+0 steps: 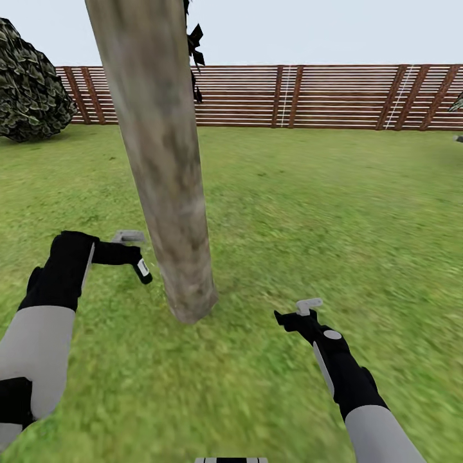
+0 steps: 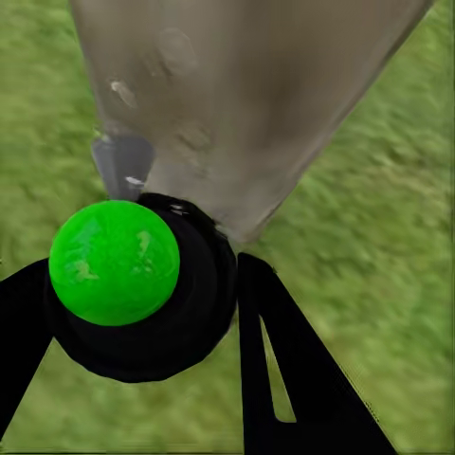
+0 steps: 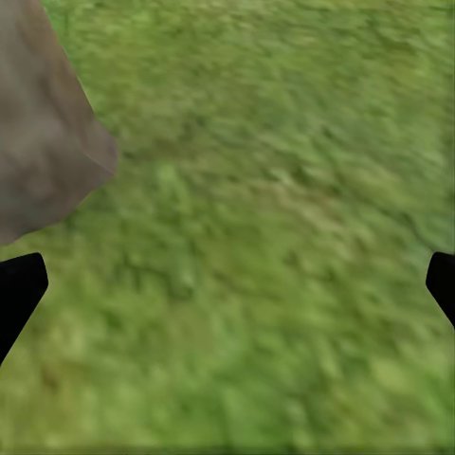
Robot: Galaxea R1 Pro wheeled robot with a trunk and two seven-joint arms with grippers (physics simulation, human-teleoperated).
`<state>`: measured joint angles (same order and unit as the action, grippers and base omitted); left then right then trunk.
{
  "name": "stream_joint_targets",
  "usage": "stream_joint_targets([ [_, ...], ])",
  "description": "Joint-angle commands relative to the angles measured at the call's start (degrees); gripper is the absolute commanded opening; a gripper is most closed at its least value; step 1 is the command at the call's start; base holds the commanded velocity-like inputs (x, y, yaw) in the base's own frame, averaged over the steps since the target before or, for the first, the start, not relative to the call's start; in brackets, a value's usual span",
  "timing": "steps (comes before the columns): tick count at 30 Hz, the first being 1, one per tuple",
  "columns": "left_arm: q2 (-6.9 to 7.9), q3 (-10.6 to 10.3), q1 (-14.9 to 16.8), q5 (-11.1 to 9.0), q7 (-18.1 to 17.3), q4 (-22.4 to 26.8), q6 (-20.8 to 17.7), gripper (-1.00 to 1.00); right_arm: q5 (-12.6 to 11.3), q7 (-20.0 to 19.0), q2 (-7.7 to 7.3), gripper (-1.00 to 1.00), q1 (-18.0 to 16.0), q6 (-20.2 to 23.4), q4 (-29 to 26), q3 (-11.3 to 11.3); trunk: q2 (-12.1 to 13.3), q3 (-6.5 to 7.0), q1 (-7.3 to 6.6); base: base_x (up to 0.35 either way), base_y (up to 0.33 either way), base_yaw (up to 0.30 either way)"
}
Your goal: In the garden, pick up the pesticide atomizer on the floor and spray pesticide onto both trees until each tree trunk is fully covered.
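Left hand [image 1: 132, 254] partly closed around the atomizer; right hand [image 1: 297, 315] spread wide, both low.

One trunk [image 1: 164, 161], one shrub [image 1: 29, 83], one fence [image 1: 321, 96], one lawn [image 1: 321, 218], one atomizer [image 2: 142, 284], and two arms, each with one gripper: left [image 1: 138, 254], right [image 1: 299, 315]

the tree trunk [image 1: 161, 161] runs off the head view's top edge, crown unseen. the sprayer [image 2: 142, 284] hides part of the trunk's foot in the left wrist view. right gripper's fingertips [image 3: 19, 289] are cut off at the frame sides.
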<state>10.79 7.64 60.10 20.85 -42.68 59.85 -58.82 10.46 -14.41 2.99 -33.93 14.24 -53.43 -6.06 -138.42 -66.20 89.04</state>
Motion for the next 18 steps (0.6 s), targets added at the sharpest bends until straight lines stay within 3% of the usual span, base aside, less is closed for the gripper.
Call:
stream_joint_targets([
  [1, -0.08, -0.1, -0.3, 0.1, 0.0, 0.2, 0.1, -1.0, 0.0, 0.0, 0.0, 1.0, 0.0, 0.0, 0.0, 0.0, 0.0, 0.0, 0.0, 0.0, 0.0, 0.0],
  [4, -0.42, -0.1, -2.7, 0.4, 0.1, 0.3, 0.6, -1.0, 0.0, 0.0, 0.0, 1.0, 0.0, 0.0, 0.1, 0.0, 0.0, 0.0, 0.0, 0.0, 0.0, 0.0],
  [5, -1.26, 0.1, -6.2, 0.3, 0.2, 0.3, 1.1, -1.0, 0.0, 0.0, 0.0, 1.0, 0.0, 0.0, 0.1, 0.0, 0.0, 0.0, 0.0, 0.0, 0.0, 0.0],
  [10, -3.49, 0.1, -12.5, 0.3, 0.1, 0.3, 1.6, -1.0, -0.1, 0.0, 0.0, 1.0, 0.0, 0.0, 0.2, 0.0, 0.0, 0.0, 0.0, 0.0, 0.0, 0.0],
  [18, -4.16, 0.2, -14.6, 0.3, 0.5, -0.5, 3.8, -1.0, -0.1, 0.0, 0.0, 1.0, 0.0, 0.0, 0.2, 0.0, 0.0, 0.0, 0.0, -0.193, -0.104, 0.0],
])
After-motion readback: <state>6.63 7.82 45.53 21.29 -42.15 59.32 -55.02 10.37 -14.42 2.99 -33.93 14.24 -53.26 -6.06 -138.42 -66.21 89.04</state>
